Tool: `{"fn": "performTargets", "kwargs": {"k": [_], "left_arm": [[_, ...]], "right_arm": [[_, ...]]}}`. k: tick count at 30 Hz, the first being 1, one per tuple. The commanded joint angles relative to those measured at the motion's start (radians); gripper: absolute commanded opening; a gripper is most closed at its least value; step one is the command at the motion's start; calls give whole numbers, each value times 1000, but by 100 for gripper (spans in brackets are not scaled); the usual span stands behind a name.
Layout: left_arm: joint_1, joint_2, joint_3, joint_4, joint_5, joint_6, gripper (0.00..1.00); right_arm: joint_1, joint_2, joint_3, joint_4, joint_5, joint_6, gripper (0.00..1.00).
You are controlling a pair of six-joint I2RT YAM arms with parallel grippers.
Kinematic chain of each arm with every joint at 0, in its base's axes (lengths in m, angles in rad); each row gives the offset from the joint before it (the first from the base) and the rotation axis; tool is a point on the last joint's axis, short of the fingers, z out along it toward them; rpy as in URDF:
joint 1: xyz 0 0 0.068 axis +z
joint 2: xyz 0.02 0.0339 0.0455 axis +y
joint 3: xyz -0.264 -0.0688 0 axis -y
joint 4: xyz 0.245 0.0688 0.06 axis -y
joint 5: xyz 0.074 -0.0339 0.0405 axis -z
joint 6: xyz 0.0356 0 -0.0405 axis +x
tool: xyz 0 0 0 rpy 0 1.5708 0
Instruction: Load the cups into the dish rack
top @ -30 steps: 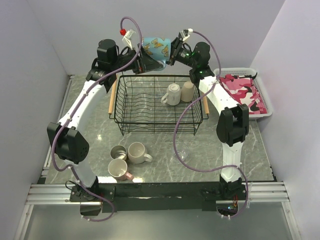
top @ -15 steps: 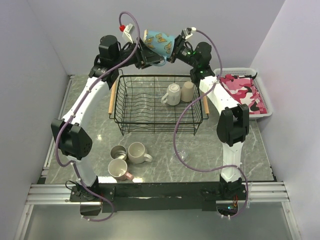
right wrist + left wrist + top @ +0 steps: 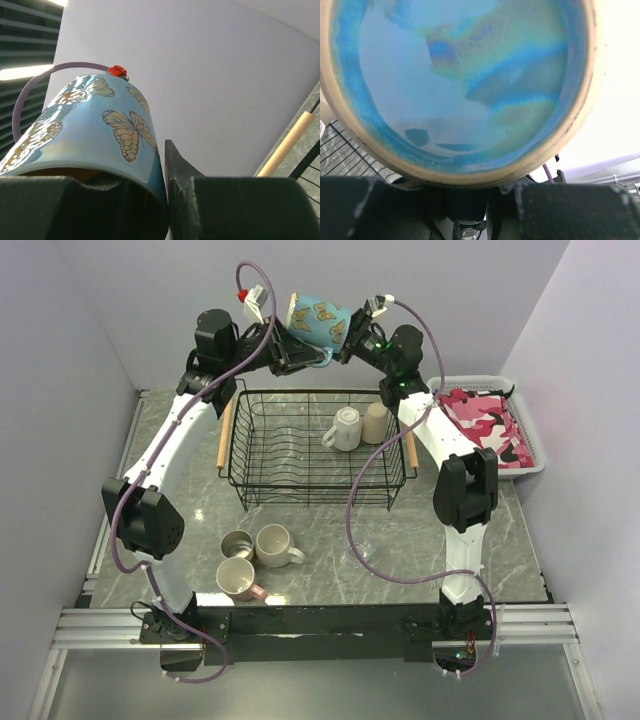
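Blue mug (image 3: 318,318) tipped higher, left tool (image 3: 303,348) clamped

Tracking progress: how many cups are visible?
7: white mug, tan cup in the dish rack; steel cup, second white mug, pink mug, faint clear glass on the table; blue mug in the right hand.

The left end effector (image 3: 299,351) and right end effector (image 3: 346,339) are raised high, facing each other. Each pinches the blue mug (image 3: 318,318).
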State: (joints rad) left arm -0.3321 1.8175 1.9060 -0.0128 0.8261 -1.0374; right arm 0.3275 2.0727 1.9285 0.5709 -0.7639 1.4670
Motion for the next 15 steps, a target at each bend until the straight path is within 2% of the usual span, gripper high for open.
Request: {"fn": "performTargets", "kwargs": {"k": [1,9,13,15], "left_arm": [[34,-18,51,148,53,31,1],[123,-40,79,145,80,53,1],[151,-37,108,139,84,50,1],[156,-38,117,134,87,57,1]], "right_arm": [[35,-42,-43,21,-135,-59,26],[15,-82,-124,-2,-160,-92,33],[7,-111,-172,-13,-169,-108,44],[2,-118,-189,-20,-175,-117,44]]}}
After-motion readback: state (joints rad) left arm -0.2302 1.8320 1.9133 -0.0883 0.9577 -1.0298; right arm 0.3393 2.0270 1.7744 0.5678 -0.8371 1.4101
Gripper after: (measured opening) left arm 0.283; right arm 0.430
